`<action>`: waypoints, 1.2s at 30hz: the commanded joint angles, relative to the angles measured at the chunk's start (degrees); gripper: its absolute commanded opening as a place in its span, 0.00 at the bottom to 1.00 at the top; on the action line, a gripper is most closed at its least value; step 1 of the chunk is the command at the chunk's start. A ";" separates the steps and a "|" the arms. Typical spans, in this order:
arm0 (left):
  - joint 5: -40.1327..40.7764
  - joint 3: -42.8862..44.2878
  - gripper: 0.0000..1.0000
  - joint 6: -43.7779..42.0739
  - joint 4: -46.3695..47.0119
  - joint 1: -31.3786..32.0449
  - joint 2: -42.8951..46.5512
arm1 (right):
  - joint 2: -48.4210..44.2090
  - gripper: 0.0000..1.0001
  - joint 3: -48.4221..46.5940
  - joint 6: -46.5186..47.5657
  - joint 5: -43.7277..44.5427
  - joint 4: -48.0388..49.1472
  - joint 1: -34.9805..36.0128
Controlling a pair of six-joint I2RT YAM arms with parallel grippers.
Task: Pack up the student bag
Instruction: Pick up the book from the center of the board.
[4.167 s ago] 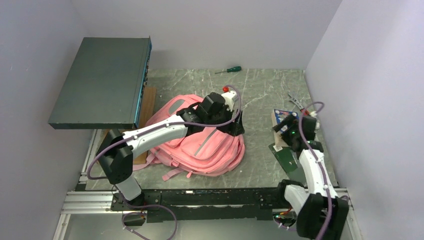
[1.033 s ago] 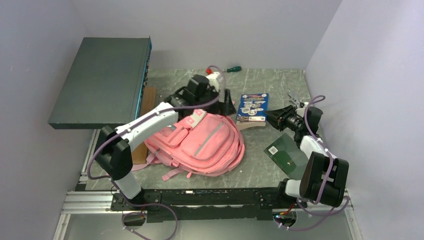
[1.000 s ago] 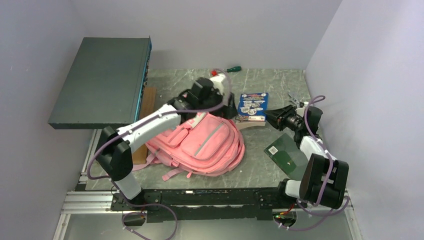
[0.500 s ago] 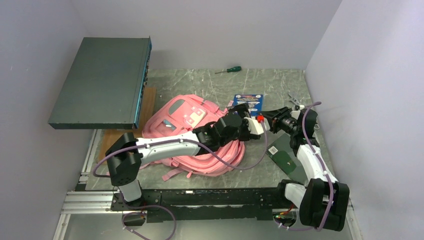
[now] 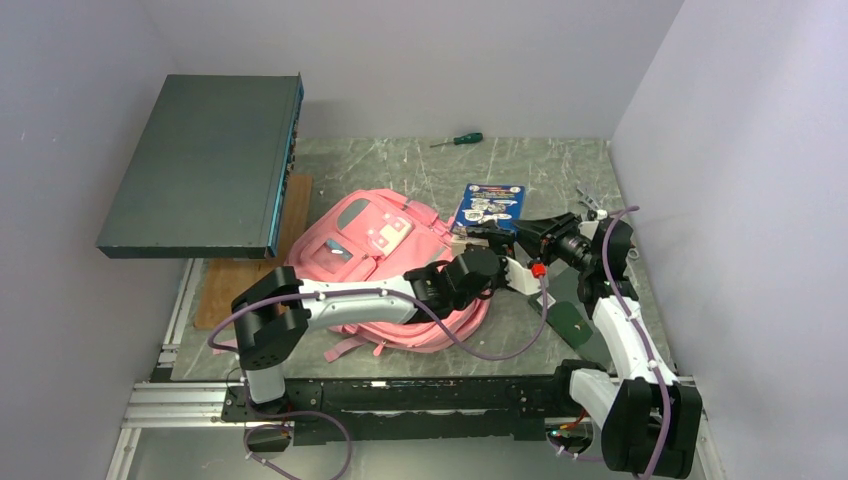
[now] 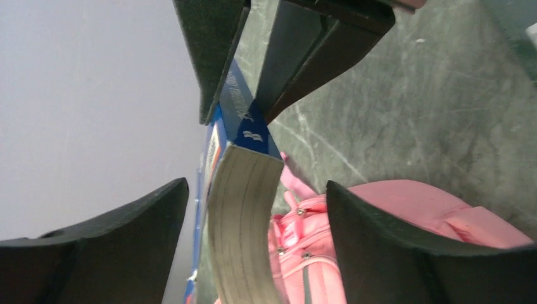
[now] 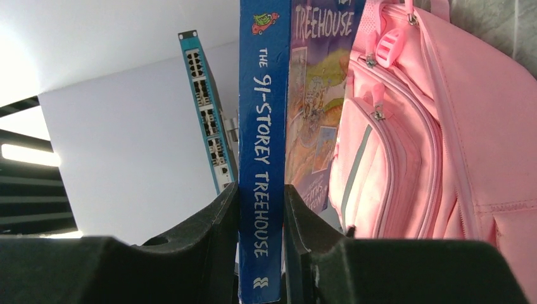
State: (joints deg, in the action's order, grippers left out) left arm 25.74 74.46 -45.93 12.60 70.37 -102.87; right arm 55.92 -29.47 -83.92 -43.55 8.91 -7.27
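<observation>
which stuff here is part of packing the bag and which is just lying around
Job: student bag, book clamped in right gripper, open left gripper around it.
Lying about: screwdriver, network switch, wooden board, green board.

Top view: my left arm (image 5: 350, 297) hides the near half of the student bag (image 5: 350, 235). Near edge of the book (image 5: 488, 207) sits behind my left tool (image 5: 468, 240) and right tool (image 5: 528, 230). Right wrist: cover title cut off at top.
</observation>
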 commanded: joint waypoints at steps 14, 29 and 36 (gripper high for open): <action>-2.27 9.36 0.00 29.73 -24.32 -9.09 17.57 | 1.57 0.74 -23.15 49.40 3.45 -27.25 5.10; -86.49 0.37 0.00 75.96 -19.31 -45.73 35.87 | -0.69 0.99 -14.85 43.41 -22.76 11.78 12.80; -94.85 -5.08 0.00 85.84 -5.39 -46.37 37.13 | 1.55 0.99 -17.98 44.85 -21.28 10.84 17.14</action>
State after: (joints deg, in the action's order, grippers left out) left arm -57.82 70.26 29.87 -9.15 24.75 -67.51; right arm 57.17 -44.84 -39.31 -63.00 14.50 8.43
